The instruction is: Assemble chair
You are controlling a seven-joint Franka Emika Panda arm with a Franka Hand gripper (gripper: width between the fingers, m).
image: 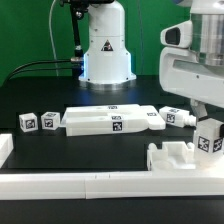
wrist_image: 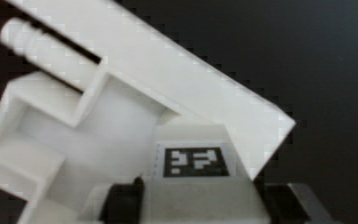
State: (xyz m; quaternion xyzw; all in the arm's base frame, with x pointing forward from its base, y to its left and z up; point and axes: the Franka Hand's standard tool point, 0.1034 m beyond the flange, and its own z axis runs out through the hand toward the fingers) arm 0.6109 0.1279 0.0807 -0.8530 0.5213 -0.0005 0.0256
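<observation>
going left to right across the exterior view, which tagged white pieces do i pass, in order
small white plastic tagged cube → second small white tagged cube → long flat white plastic slab → small white tagged piece → white tagged block at the far right

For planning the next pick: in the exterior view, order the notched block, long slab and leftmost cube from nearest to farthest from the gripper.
1. notched block, front, next to the gripper
2. long slab, middle
3. leftmost cube, exterior view's far left
</observation>
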